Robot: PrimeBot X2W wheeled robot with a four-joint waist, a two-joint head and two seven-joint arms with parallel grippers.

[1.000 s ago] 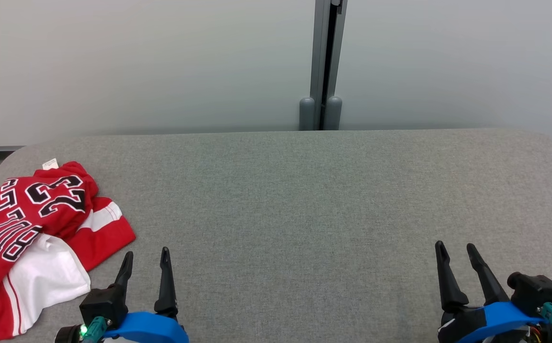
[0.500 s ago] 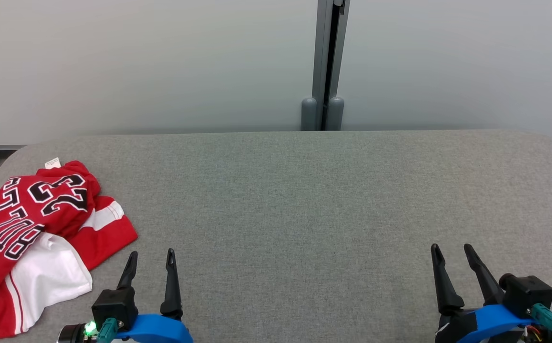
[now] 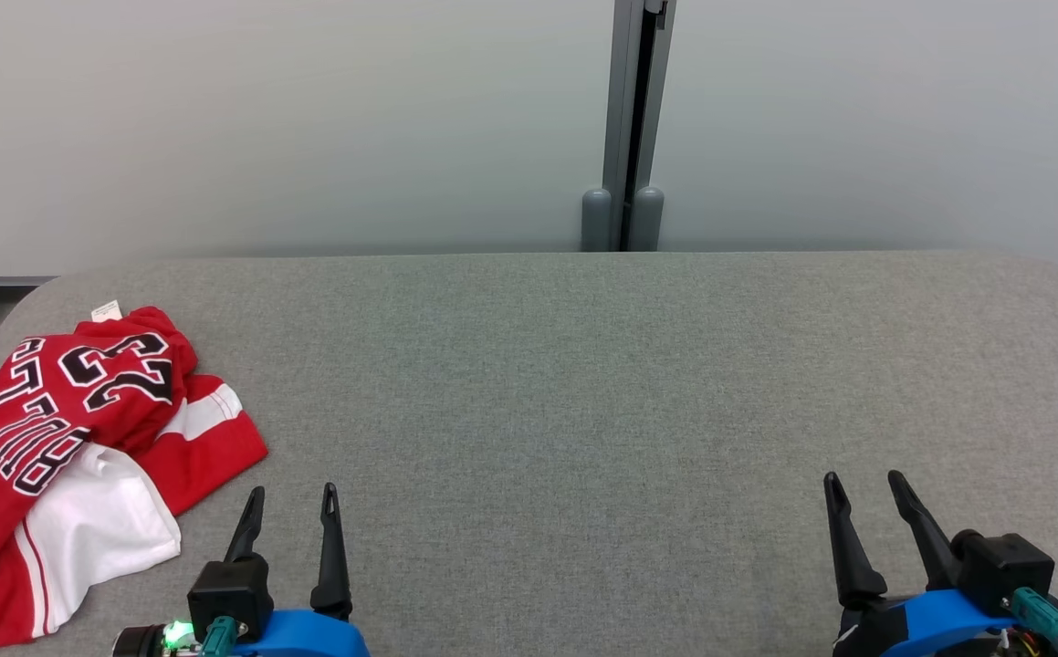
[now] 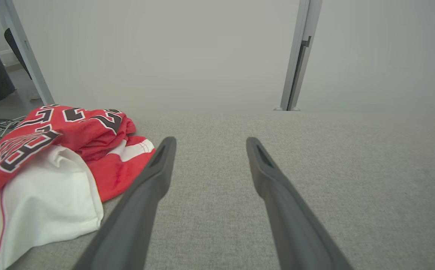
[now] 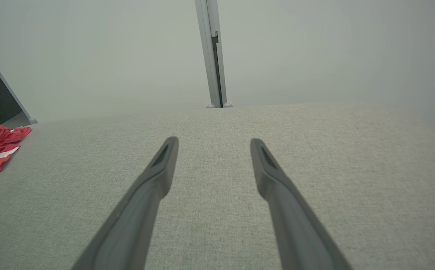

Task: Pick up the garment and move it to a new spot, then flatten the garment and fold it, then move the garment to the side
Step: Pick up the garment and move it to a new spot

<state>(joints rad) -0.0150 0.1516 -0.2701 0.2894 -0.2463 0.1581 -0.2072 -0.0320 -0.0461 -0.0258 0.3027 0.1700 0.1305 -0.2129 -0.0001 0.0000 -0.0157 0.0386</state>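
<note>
1. The left hand (image 3: 294, 489) and right hand (image 3: 861, 475) are seen spread and empty.
2. The crumpled red jersey (image 3: 63, 429) is seen just left of the left hand, on the worktop (image 3: 583, 365).
3. A raised fold is best gripped.

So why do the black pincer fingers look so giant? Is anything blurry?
Left wrist view: the camera sits behind the left pincer, so its fingers loom huge and slightly soft, while the red jersey looks sharp. Right wrist view: the wall is hazy. Head view: even light, no glare, faint shadows on the grey table.
</note>
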